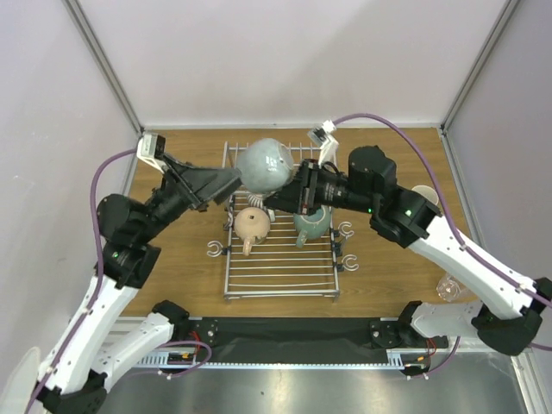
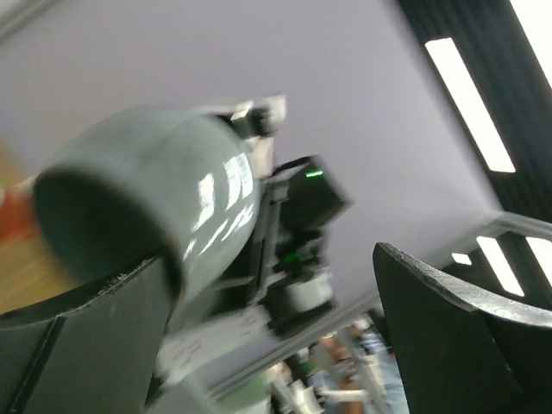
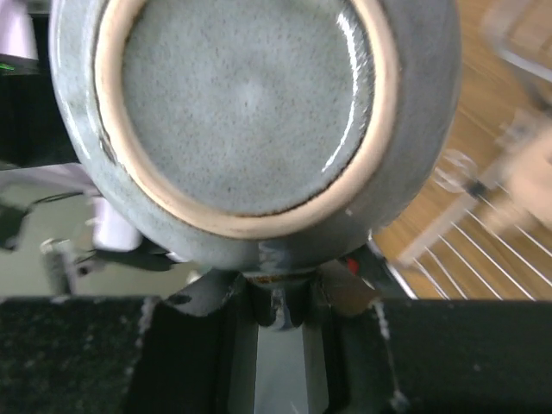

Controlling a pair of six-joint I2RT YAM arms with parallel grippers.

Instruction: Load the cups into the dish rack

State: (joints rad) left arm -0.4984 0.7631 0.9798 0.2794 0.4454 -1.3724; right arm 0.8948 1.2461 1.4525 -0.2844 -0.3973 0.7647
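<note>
A grey-green mug (image 1: 266,164) hangs in the air over the back of the silver wire dish rack (image 1: 276,267). My right gripper (image 1: 280,197) is shut on the mug's handle; in the right wrist view (image 3: 276,302) the mug's round base (image 3: 250,95) faces the camera. My left gripper (image 1: 231,181) is open just left of the mug. In the left wrist view (image 2: 272,259) the mug (image 2: 172,198) sits beside the left finger, not clamped. A beige cup (image 1: 252,222) and a teal-green cup (image 1: 310,222) lie in the rack.
A pale beige cup (image 1: 425,194) stands on the wooden table at the right, partly behind my right arm. A clear glass (image 1: 447,289) stands near the right front. Small hooks (image 1: 348,231) stick out from the rack's sides. Walls enclose the table.
</note>
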